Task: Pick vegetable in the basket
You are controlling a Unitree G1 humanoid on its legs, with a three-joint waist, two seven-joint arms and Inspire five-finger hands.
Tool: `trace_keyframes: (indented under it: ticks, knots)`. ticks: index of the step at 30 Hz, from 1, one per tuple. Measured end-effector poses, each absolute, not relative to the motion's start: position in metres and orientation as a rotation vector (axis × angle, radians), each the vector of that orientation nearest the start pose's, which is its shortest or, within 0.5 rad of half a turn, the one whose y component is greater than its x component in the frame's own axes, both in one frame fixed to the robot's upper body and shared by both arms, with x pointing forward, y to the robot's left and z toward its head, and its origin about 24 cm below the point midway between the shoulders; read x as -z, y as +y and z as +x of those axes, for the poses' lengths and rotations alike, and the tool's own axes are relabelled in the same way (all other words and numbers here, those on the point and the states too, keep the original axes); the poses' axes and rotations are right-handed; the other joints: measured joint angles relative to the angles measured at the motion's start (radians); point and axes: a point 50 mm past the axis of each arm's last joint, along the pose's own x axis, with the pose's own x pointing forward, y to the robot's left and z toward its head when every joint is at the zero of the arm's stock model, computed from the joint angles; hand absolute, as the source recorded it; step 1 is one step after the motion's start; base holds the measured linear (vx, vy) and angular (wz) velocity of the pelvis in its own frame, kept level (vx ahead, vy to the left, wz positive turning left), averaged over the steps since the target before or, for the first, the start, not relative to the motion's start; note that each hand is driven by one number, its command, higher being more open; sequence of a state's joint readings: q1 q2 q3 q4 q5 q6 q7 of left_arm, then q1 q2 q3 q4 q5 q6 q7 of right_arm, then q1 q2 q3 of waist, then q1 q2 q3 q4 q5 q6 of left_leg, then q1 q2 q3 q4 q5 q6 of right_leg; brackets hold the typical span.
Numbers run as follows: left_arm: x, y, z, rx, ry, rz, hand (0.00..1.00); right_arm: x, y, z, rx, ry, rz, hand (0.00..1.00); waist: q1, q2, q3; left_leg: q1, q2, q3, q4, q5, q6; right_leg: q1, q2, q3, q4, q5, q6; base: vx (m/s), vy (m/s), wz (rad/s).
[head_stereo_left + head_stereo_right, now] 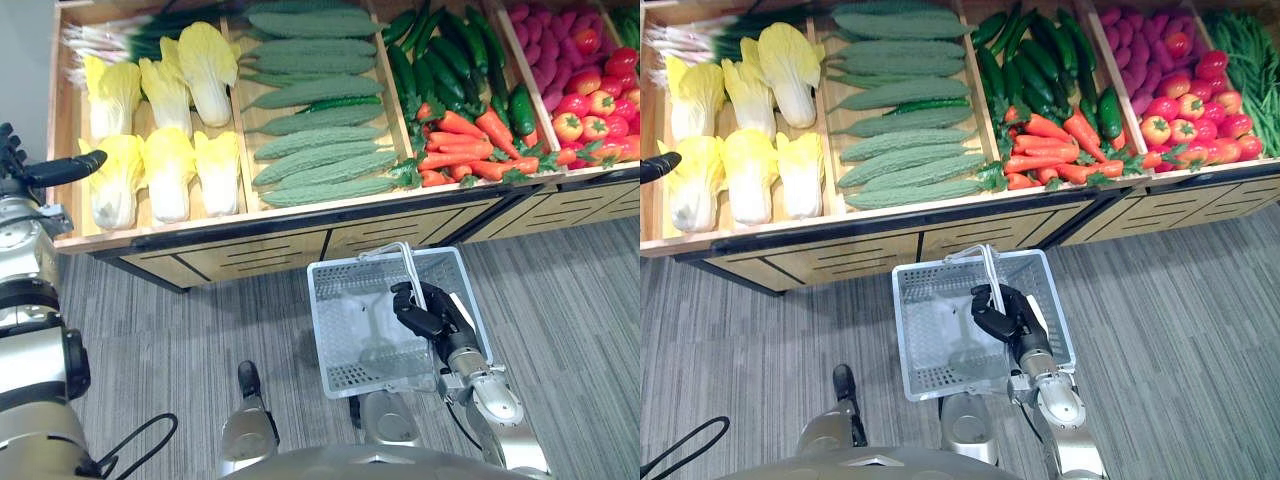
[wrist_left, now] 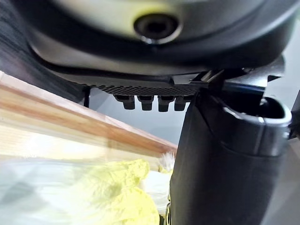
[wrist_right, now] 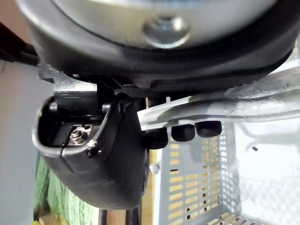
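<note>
Currently at reach-to-pick, no vegetable in the basket yet

Judging the step as early: approaching the produce, no pick made. Seeing the basket low in front of the wooden display stand, bare inside; can't tell whether resting on the floor or hanging. Reading the right hand as clamped on the basket's handle, fingers curled under the bar, nothing else in it. Finding the left hand up at the stand's left end, just beside the yellow napa cabbages, holding nothing. It is open. Guessing a cabbage as the nearest target, with bitter gourds, cucumbers and carrots well apart to the right. Next move: spread wide over one cabbage head, wrap round its middle, lift clear of the neighbours, carry across, lower into the basket. Keep the right grip steady meanwhile.
</note>
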State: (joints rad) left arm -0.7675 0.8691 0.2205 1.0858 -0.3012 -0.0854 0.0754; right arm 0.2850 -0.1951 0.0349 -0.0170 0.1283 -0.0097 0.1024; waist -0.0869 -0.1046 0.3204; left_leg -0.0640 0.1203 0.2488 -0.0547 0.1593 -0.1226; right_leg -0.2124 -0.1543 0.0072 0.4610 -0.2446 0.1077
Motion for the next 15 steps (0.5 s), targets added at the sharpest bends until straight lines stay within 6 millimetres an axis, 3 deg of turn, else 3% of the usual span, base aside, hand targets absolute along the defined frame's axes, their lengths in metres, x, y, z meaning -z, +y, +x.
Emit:
trace_keyframes:
  ticks: [5,15]
  knots:
    - [-0.191,0.417,0.314,-0.725,-0.071,0.17,1.0,-0.005,-0.185,0.198,-0.082,0.178,-0.022,0.0,-0.001,0.0,0.096,-0.044,0.002,0.008,0.033,-0.003,0.001,-0.056,0.001,0.019,0.033,0.001,-0.003,-0.08,-0.03,-0.07]
    - [-0.193,0.42,0.312,-0.76,-0.078,0.152,1.0,-0.012,-0.175,0.204,-0.112,0.122,0.001,0.0,-0.002,-0.01,0.149,-0.105,0.027,0.051,0.054,-0.004,0.0,-0.137,0.032,0.06,0.04,0.032,-0.009,-0.03,-0.028,-0.13]
